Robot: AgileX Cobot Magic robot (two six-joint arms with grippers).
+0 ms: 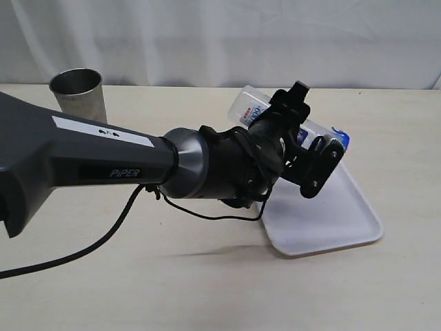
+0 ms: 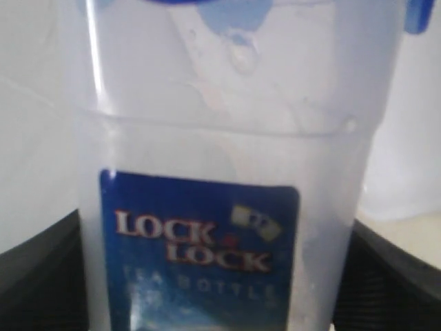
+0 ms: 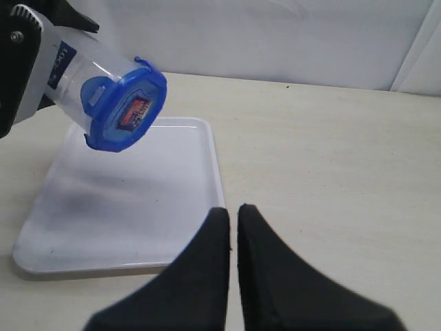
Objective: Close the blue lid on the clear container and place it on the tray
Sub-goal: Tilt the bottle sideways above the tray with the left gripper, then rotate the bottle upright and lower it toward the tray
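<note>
Above the tray's (image 1: 331,221) far edge, the container (image 1: 251,107), with the lid (image 3: 127,110) on, is held tilted, clear of the surface. The left gripper (image 1: 308,131) is clamped on it. The right gripper (image 3: 233,234) is seen closed and empty near the tray.

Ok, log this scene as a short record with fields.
left gripper: shut on the clear container, held tilted in the air
blue lid: on the container's mouth
tray: flat on the table, container not yet on it
right gripper: shut, empty
steel cup: upright, away from the tray
</note>
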